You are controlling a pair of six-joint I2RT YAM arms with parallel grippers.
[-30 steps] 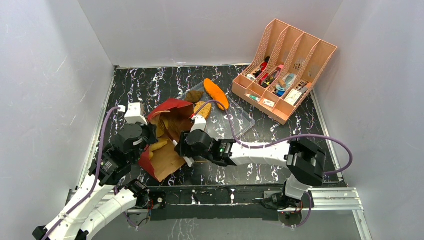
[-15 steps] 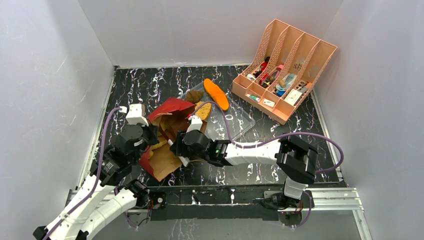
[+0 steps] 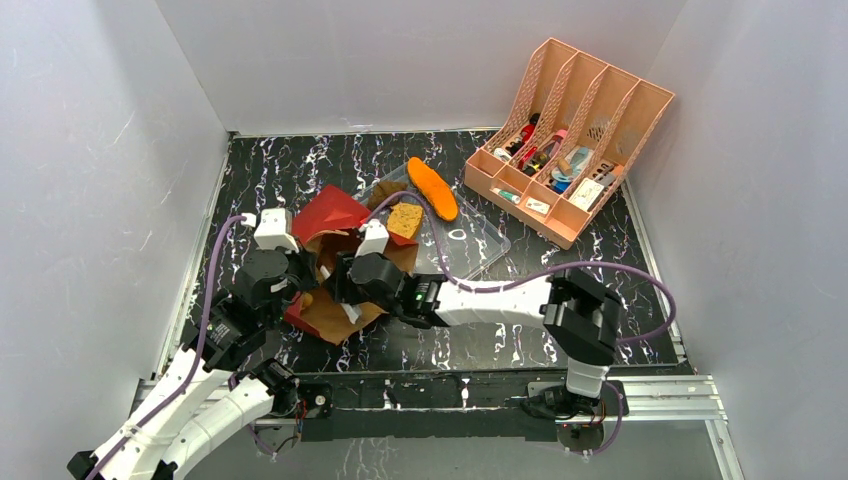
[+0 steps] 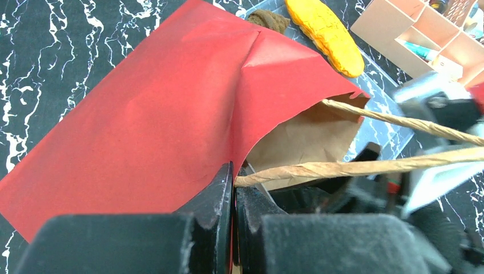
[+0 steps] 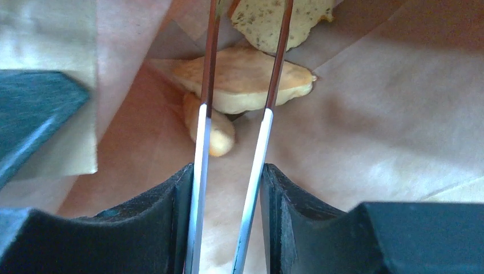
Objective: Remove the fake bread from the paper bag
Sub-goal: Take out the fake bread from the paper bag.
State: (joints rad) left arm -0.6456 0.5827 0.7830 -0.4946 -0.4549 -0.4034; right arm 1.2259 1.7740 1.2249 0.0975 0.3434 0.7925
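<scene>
Top: paper bag [image 3: 335, 212] is being held on its side, near left of table [image 3: 290, 165], edge pinched by the closed left claw [image 3: 303, 295]; right claw [image 3: 330, 287] is being poked into its mouth.
Left wrist: red edge is being clamped; orange loaf [image 4: 325, 34] seen beyond on clear tray [image 4: 376, 94].
Right wrist: jaws are being held apart over tan fake bread [image 5: 240, 85] inside the bag.
</scene>
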